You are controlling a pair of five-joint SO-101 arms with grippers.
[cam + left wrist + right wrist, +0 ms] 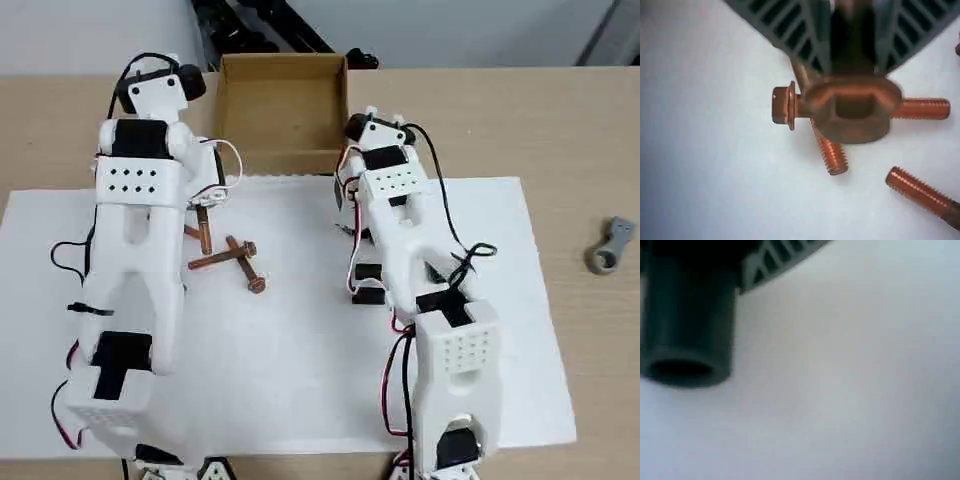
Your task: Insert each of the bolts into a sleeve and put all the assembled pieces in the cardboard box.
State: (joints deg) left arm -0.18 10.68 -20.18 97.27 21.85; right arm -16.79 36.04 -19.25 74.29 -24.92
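Bolt is clamped between the left fingers; the right fingers grip a dark sleeve.

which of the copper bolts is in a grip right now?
The bolt clamped between the left arm's fingers, its hex head showing just past their tips. The other bolts lie loose and flat on the white sheet.

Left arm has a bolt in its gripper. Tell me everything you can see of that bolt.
The bolt is copper-coloured metal with a flanged hex head, seen head-on from the left wrist view. The left gripper is shut on it between dark ribbed fingers. In the high view it hangs roughly upright over the white sheet, above loose bolts; whether it touches them cannot be told.
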